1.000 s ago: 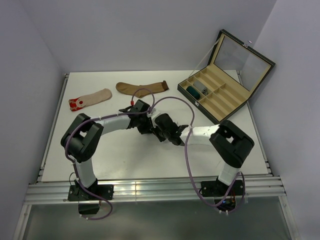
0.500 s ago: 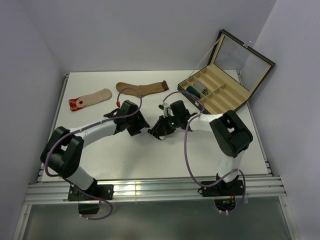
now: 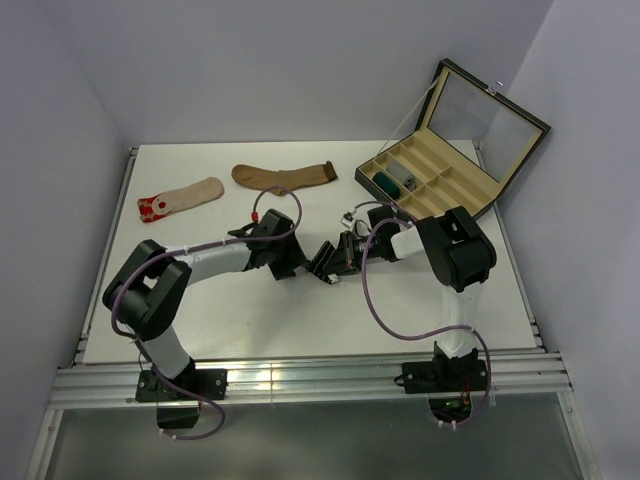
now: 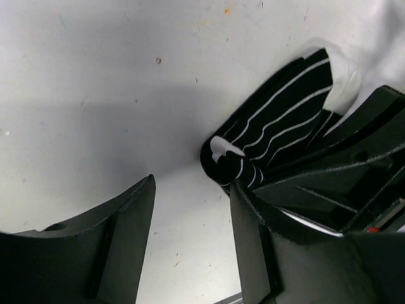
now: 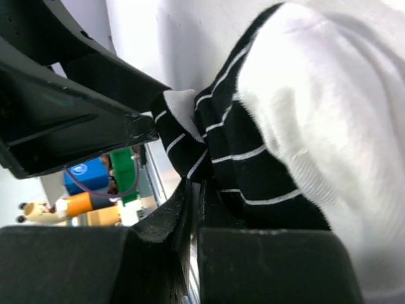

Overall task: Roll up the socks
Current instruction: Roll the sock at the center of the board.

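Observation:
A black sock with white stripes [image 4: 278,120] lies partly rolled on the white table [image 3: 230,310], its white end [image 5: 316,114] bulging beside the dark fabric [image 5: 253,171]. My right gripper [image 5: 201,196] is shut on the sock's edge, pinching the fabric at its fingertips. Just left of the sock, my left gripper [image 4: 193,234] stands open with the sock's edge reaching between its fingertips. In the top view the two grippers meet mid-table, left [image 3: 295,265] and right [image 3: 325,262], with the sock showing between them. A brown sock [image 3: 285,175] and a beige red-toed sock [image 3: 180,197] lie flat at the back.
An open compartment box [image 3: 450,195] with a raised glass lid stands at the back right. A rolled teal sock [image 3: 383,182] and a rolled grey one [image 3: 400,178] sit in it. Purple cables loop over both arms.
My left gripper let go and opened, drew back left, then came close to the sock again. My right gripper shut on the striped sock and its arm swung toward the back.

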Controlling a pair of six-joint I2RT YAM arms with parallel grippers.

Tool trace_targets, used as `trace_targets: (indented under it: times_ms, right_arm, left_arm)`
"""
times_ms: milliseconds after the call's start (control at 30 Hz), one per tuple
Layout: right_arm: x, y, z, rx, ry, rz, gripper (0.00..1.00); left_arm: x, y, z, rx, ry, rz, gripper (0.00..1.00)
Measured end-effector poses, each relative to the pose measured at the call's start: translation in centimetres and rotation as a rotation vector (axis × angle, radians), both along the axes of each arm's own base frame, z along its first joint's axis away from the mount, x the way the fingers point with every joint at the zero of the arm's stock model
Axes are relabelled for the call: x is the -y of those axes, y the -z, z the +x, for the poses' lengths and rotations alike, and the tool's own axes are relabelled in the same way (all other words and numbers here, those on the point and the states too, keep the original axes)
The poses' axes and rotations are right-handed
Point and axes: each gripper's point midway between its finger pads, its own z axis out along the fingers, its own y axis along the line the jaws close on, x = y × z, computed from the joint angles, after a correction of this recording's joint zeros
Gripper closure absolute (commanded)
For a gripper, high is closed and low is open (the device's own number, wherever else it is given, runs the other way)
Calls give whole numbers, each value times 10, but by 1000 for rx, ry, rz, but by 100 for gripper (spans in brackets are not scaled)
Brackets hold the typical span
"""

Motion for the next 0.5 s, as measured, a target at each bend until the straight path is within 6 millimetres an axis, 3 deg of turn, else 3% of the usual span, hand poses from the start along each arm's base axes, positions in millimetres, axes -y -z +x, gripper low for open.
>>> trace_targets:
  times_ms: [367,500]
  right_arm:
    - [1,0,1,-58,22,12,100]
    - [1,1,1,-63,28,6,90]
  left_arm:
    - [13,6,7,-4,21,-2,51]
    - [21,9,12,-7,38,1,55]
